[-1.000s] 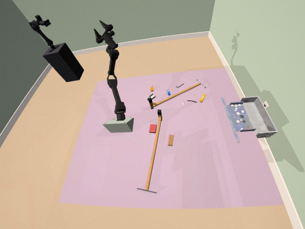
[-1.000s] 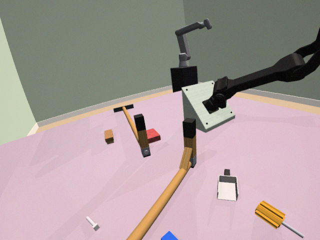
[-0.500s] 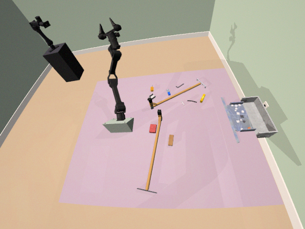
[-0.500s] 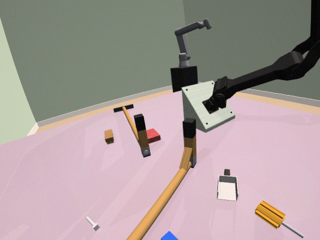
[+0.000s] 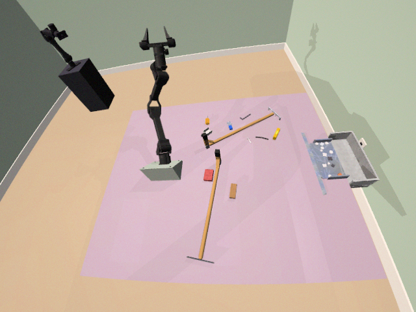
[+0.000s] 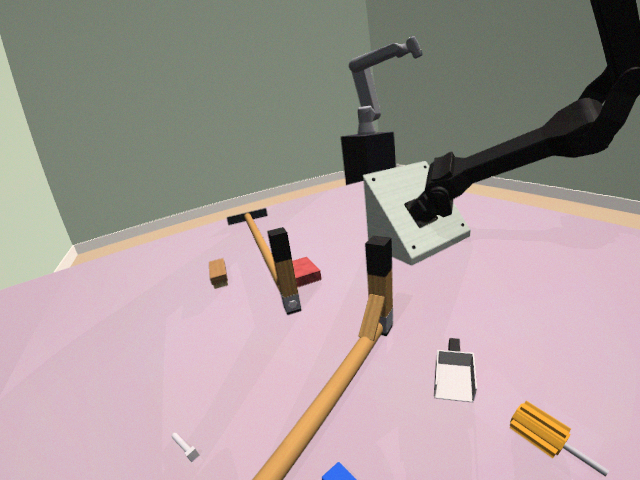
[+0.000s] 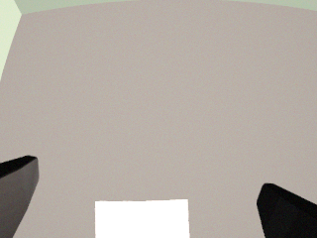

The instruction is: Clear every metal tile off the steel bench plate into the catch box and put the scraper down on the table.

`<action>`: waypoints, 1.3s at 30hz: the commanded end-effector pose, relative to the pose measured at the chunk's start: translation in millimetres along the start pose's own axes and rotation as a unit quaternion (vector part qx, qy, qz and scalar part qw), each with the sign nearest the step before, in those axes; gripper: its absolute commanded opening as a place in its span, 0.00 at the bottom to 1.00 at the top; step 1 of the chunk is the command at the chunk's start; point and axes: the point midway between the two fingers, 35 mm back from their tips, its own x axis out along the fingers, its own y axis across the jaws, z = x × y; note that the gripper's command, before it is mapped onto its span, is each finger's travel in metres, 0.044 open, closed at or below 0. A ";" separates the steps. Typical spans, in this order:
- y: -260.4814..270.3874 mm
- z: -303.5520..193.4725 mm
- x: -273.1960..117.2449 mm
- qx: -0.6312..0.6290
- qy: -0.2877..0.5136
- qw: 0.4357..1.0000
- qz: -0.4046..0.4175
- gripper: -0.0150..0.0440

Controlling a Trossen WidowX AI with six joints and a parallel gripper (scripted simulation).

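Note:
My gripper [image 5: 155, 28] [image 7: 150, 173] is open and empty, raised high above the arm's base, far from both tools. A long wooden-handled tool [image 5: 210, 208] [image 6: 261, 242] with a flat dark blade lies toward the front in the top view, its black-topped grip block upright near the middle. A second long tool [image 5: 242, 129] [image 6: 330, 397] has a pale crosspiece that looks toothed, and a similar upright grip. The bluish steel plate [image 5: 318, 160] at the right bears several small white tiles, dark ones and an orange piece. The grey catch box [image 5: 364, 156] adjoins its far end.
Near the grips are a red block [image 5: 208, 175] [image 6: 307, 270], a brown block [image 5: 233, 190] [image 6: 217, 270] and a small dustpan [image 6: 454, 382]. An orange screwdriver [image 5: 207, 121] [image 6: 540, 428], a yellow object [image 5: 276, 133] and a bolt [image 6: 181, 445] lie around the second tool. Another arm stands on a black pedestal [image 5: 88, 85].

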 end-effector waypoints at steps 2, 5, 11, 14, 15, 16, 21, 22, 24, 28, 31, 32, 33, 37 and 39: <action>25.6 -18.4 -12.2 0.058 0.001 0.997 0.054 1.00; 37.9 -26.1 -19.6 0.091 0.003 0.992 0.082 1.00; 61.8 -41.1 -36.7 0.157 0.014 0.978 0.137 1.00; 73.2 -48.2 -46.3 0.191 0.022 0.968 0.164 1.00; 77.0 -50.5 -49.7 0.202 0.025 0.964 0.173 1.00; 80.6 -52.8 -53.1 0.213 0.028 0.960 0.181 1.00; 98.5 -63.8 -71.3 0.268 0.047 0.936 0.224 1.00; 101.9 -65.9 -75.2 0.279 0.052 0.930 0.232 1.00; 108.6 -70.0 -83.1 0.300 0.061 0.919 0.248 1.00; 121.4 -77.7 -99.7 0.343 0.082 0.893 0.280 1.00; 130.4 -83.0 -112.8 0.374 0.099 0.871 0.301 1.00; 133.3 -84.7 -117.3 0.384 0.105 0.864 0.309 1.00; 136.1 -86.4 -121.8 0.395 0.112 0.856 0.315 1.00; 146.9 -92.5 -140.5 0.434 0.138 0.822 0.342 1.00; 151.9 -95.3 -150.1 0.453 0.152 0.804 0.354 1.00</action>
